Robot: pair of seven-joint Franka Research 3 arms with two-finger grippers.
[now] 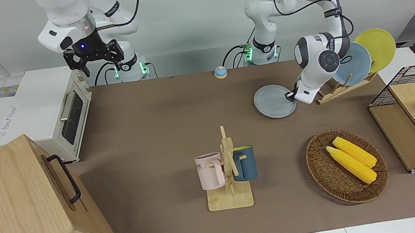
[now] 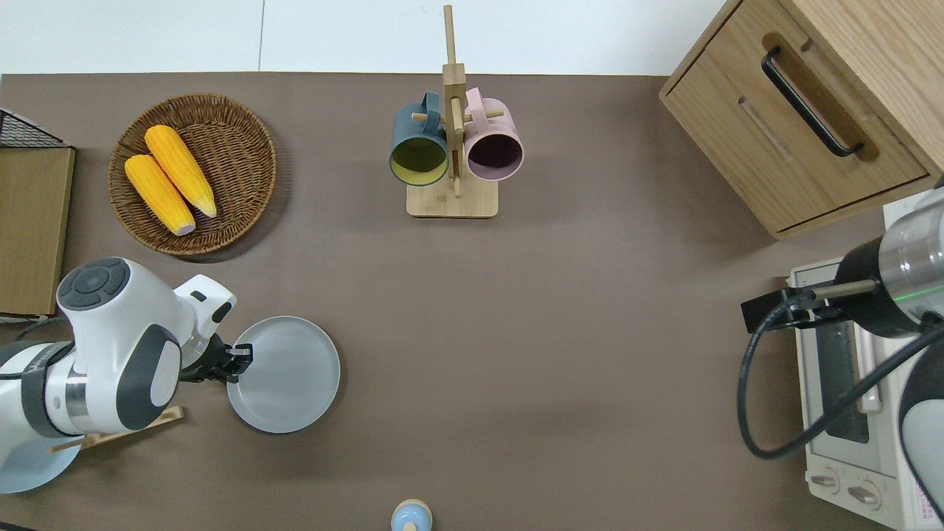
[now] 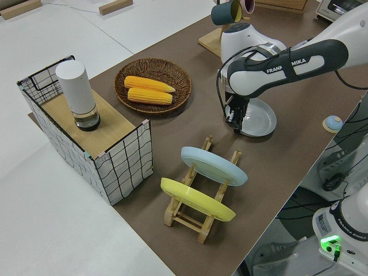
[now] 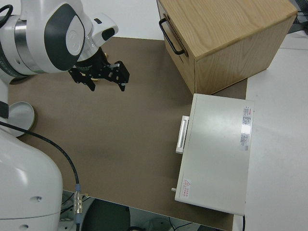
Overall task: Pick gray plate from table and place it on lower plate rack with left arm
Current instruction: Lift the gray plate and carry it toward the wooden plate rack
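My left gripper point(image 2: 237, 359) sits at the rim of the gray plate point(image 2: 286, 376), lower left of the overhead view; whether its fingers clasp the rim or merely straddle it I cannot tell. The plate is round, smooth and pale gray with a low raised rim, and it lies on the table point(image 2: 553, 332). Just beside it, toward my left arm's end of the table, stands the lower plate rack point(image 3: 198, 210), a slanted frame of light-wood rails and pegs holding a blue plate point(image 3: 214, 165) and a yellow plate point(image 3: 196, 199), both leaning on edge.

At upper left of the overhead view a round woven wicker basket point(image 2: 243, 133) contains two yellow corn cobs point(image 2: 169, 179). At top centre a wooden mug stand point(image 2: 452, 203) carries a dark blue mug point(image 2: 419, 144) and a pink mug point(image 2: 494, 145). A wire-mesh box point(image 3: 123, 161) with a wooden top bears a white cylinder point(image 3: 77, 92). A wooden cabinet point(image 2: 804, 110) and a white toaster oven point(image 1: 50, 109) occupy the other end.

The table has a matte brown cover. My right arm, its gripper point(image 1: 94, 57) spread open, is parked.
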